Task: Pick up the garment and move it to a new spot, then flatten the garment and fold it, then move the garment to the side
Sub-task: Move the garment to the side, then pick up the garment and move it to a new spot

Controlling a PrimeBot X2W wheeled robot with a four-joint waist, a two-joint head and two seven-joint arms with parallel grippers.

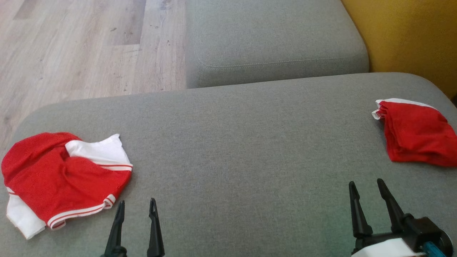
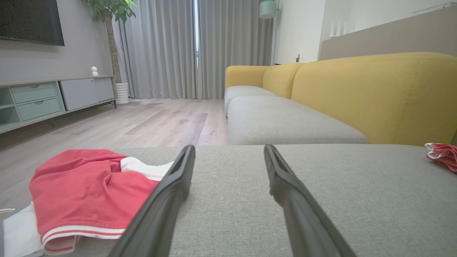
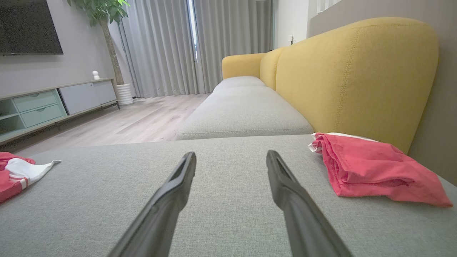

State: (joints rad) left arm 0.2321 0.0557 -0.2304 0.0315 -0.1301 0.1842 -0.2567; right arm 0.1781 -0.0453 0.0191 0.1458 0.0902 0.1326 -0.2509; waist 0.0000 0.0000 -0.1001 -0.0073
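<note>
The left claw (image 1: 137, 201) hovered low over the grey seat cushion (image 1: 250, 142), its two dark fingers (image 2: 167, 200) standing well apart with nothing between them. The right claw (image 1: 366, 182) hovered over the same cushion, its fingers (image 3: 296, 200) spread just as wide and likewise empty.

The crumpled garment (image 1: 64, 178), red with white sleeves and red-striped white trim, lay bunched on the cushion just to the left of the left claw. Its striped hem was close to that claw's left finger, but whether the two touched could not be told. From the right claw it was far off to the left.

A folded garment (image 1: 417, 139), red with a strip of white at its far edge, lay ahead and to the right of the right claw, near it but apart, by the cushion's right edge. From the left claw it was well off to the right.

Ahead of both claws a second cushion (image 1: 271, 35) butted against the first, with a yellow backrest (image 1: 410, 35) along the right. To the left of the left claw and ahead of it stretched a pale wooden floor (image 1: 71, 46). Across it, in the left wrist view, stood a low cabinet (image 2: 53, 98), a potted plant (image 2: 110, 35) and grey curtains (image 2: 160, 50).
</note>
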